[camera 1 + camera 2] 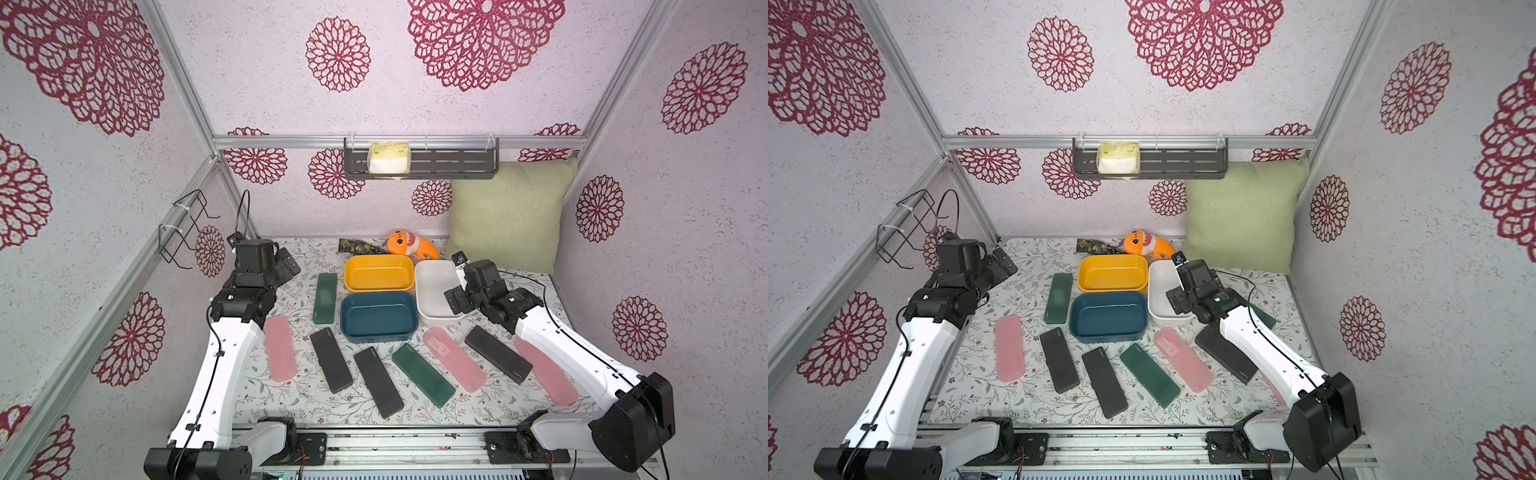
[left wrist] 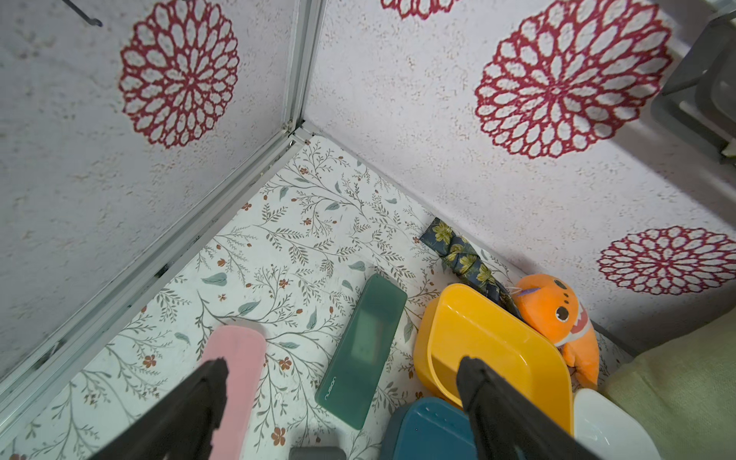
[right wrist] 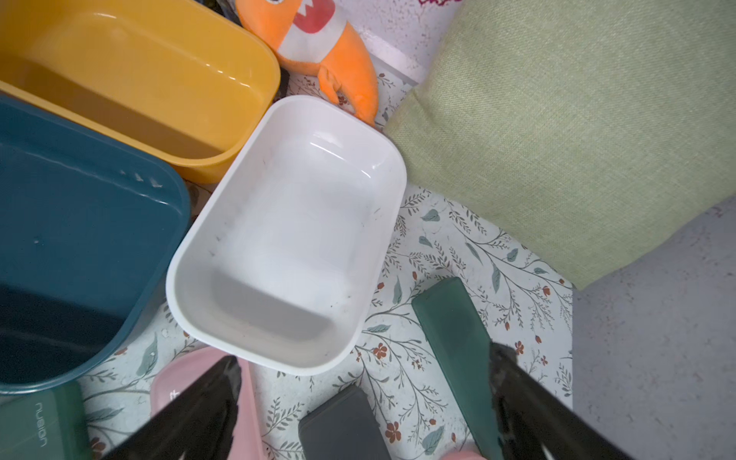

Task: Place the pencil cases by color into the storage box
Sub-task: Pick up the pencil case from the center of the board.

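Note:
Several pencil cases lie flat on the floral mat. Black cases (image 1: 331, 360) (image 1: 378, 382) (image 1: 498, 353), pink cases (image 1: 280, 348) (image 1: 454, 359) (image 1: 544, 376) and green cases (image 1: 325, 298) (image 1: 423, 375) (image 1: 1262, 316) are spread around three empty storage boxes: yellow (image 1: 353, 286), blue (image 1: 347, 332) and white (image 1: 424, 316). My left gripper (image 1: 289, 266) (image 2: 342, 364) hangs open above the mat, near the far green case (image 2: 362, 354). My right gripper (image 1: 455, 299) (image 3: 366, 360) is open over the white box's right side, with nothing between its fingers.
An orange plush toy (image 1: 411, 244) and a folded patterned cloth (image 1: 359, 246) lie behind the yellow box. A green cushion (image 1: 509, 216) leans in the back right corner. A wire rack (image 1: 185, 228) sticks out from the left wall, and a shelf (image 1: 419, 164) hangs on the back wall.

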You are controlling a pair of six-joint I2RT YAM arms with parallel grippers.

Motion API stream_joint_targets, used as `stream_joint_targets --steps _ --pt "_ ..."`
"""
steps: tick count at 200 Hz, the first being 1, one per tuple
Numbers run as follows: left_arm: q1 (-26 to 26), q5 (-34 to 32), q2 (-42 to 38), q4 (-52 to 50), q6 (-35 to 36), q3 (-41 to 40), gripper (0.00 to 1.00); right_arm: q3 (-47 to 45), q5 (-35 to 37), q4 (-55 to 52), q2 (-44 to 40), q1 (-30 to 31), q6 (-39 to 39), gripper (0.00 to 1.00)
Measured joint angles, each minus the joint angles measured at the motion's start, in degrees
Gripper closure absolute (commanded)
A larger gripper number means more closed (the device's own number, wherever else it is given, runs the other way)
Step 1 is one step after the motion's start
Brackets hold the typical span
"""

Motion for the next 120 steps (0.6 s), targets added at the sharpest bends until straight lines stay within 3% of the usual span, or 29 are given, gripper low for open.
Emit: stream_joint_targets --steps 62,98,120 --pt "0.02 0.09 8.9 -9.66 -0.04 5.7 0.03 2.45 -1.2 -3.76 3.48 -12.26 -2.29 0.01" --pt "0.57 1.79 10.97 -10.73 0.37 8.15 0.03 0.76 -1.81 -6.36 3.08 -14.86 -10.64 0.01" --pt "1.64 3.34 12.48 -10.73 0.7 9.25 0.03 -1.27 -6.01 -5.77 2.19 -19.56 -17.53 0.01"
